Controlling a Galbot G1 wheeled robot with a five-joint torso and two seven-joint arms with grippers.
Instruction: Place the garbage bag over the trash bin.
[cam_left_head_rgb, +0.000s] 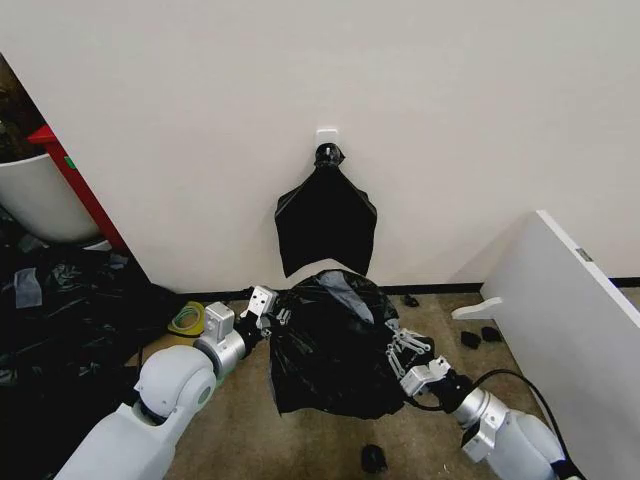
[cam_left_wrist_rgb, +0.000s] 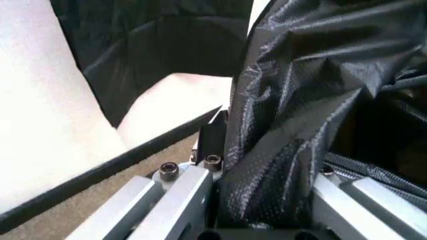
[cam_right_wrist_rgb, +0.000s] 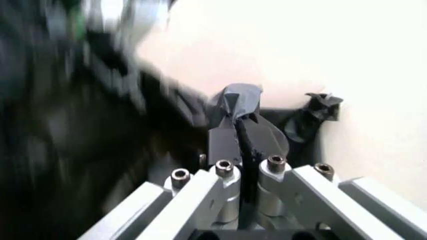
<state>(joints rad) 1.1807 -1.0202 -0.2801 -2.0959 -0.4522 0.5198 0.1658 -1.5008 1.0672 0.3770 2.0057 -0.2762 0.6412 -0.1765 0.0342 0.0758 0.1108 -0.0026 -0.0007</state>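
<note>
Garbage bag (cam_left_head_rgb: 335, 345) | pinched by left end effector (cam_left_head_rgb: 268, 312), right end effector (cam_left_head_rgb: 402, 352) | carpet (cam_left_head_rgb: 250, 435), white wall (cam_left_head_rgb: 330, 70)

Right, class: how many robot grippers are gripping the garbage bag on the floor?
2. The left gripper pinches the garbage bag at its left edge; the right gripper holds plastic at its right edge.

Even indoor light; head view sharp; right wrist view motion-blurred.

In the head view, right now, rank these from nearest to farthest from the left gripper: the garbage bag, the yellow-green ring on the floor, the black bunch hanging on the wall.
1. garbage bag, gripped in the left gripper jaws.
2. yellow-green ring, on the floor just to its left.
3. hanging black bunch, up on the wall behind.
</note>
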